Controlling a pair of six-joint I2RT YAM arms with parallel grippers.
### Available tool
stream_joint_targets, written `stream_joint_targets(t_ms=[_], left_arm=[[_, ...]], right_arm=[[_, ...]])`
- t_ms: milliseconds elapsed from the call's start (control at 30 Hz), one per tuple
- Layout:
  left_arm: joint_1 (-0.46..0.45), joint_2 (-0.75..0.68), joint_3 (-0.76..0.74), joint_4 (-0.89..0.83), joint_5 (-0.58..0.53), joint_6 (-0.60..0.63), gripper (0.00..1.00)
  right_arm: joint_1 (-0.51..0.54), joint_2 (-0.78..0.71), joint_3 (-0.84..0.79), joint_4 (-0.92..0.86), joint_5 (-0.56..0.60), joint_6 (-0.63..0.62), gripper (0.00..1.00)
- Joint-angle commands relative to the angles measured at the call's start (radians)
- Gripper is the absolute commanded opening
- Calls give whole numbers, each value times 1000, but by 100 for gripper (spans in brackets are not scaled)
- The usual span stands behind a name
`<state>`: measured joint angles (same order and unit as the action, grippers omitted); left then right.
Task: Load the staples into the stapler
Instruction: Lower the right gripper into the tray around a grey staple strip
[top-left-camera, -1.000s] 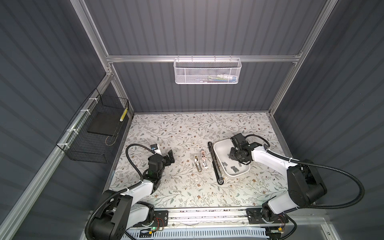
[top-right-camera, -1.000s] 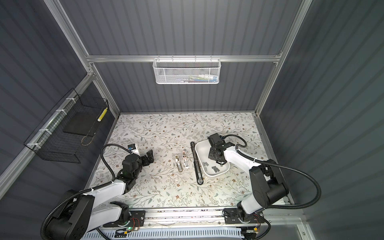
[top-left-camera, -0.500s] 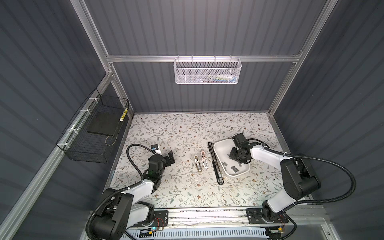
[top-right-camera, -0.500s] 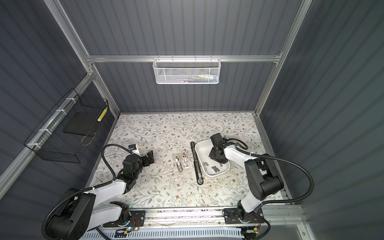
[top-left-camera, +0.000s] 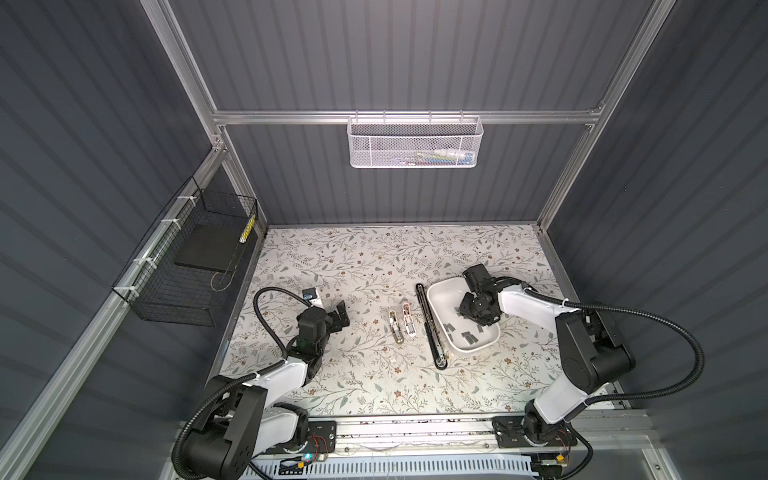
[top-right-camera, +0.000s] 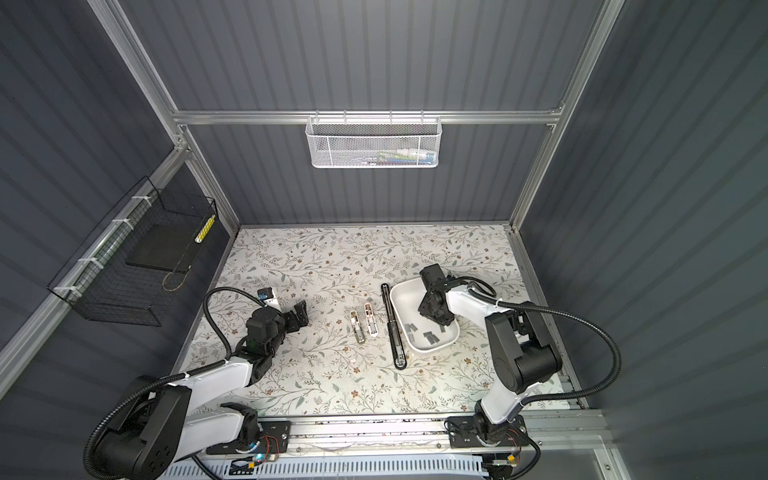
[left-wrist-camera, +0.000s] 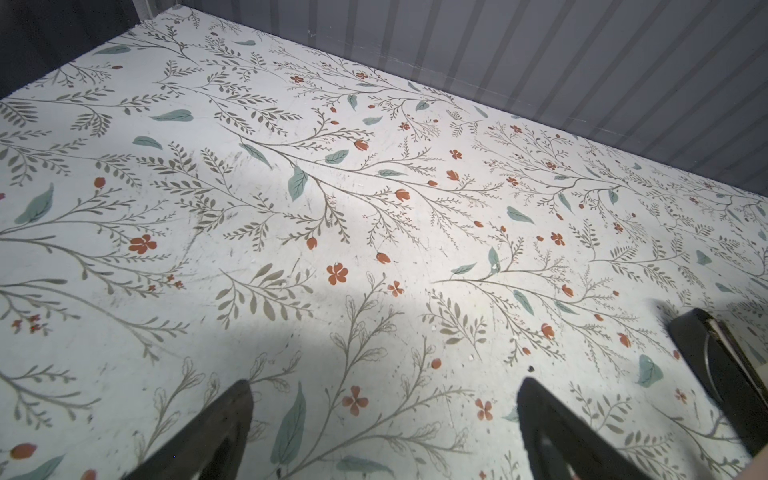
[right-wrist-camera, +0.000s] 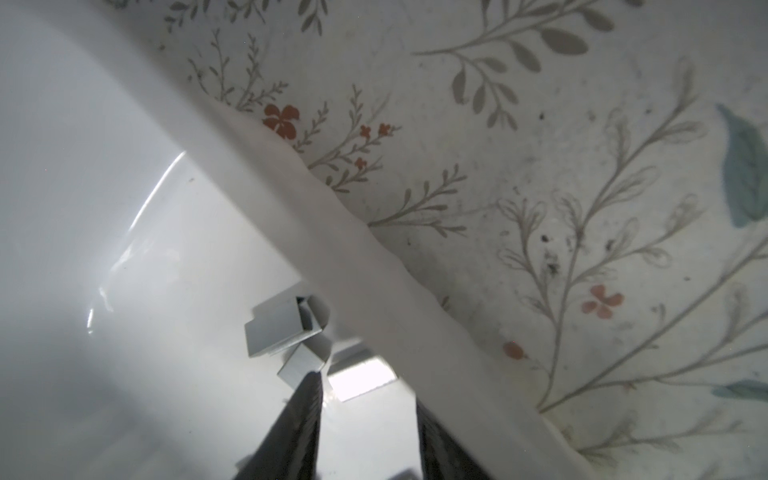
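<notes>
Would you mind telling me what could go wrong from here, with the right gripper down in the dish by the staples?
1. The staples lie piled against the dish wall, right by the open right gripper; a finger may catch the wall and shove the dish.
2. The strips overlap, so closing could pinch two or flick one out.
3. The stapler lies beside the dish; a shove might knock it.

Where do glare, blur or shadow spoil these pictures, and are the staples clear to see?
Right wrist view: glare streaks on the white tray, one strip among the staples bleached nearly white, tray rim and right gripper out of focus. Left wrist view: sharp, soft shadows on the table. Both top views: evenly lit, staples tiny but distinct.
</notes>
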<state>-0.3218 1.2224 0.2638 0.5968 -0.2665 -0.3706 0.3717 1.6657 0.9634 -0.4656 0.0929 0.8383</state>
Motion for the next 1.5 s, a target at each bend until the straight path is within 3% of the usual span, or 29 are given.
stream_joint_targets(t_ms=[0, 433, 1000, 1200, 1400, 1467], left_arm=[[-5, 14, 29, -11, -12, 6, 99], [-5, 35, 47, -28, 3, 9, 99], [-5, 49, 60, -39, 9, 10, 99], [-5, 54, 63, -41, 9, 10, 99], [-5, 54, 65, -40, 10, 10, 99], [-5, 54, 64, -41, 10, 11, 99]], right_arm=[[-4, 4, 18, -24, 6, 11, 43], [-4, -6, -23, 7, -59, 48, 43], [9, 54, 55, -157, 33, 30, 39], [10, 42, 46, -177, 52, 32, 33], [12, 23, 41, -176, 55, 32, 16], [12, 3, 40, -164, 56, 29, 15]])
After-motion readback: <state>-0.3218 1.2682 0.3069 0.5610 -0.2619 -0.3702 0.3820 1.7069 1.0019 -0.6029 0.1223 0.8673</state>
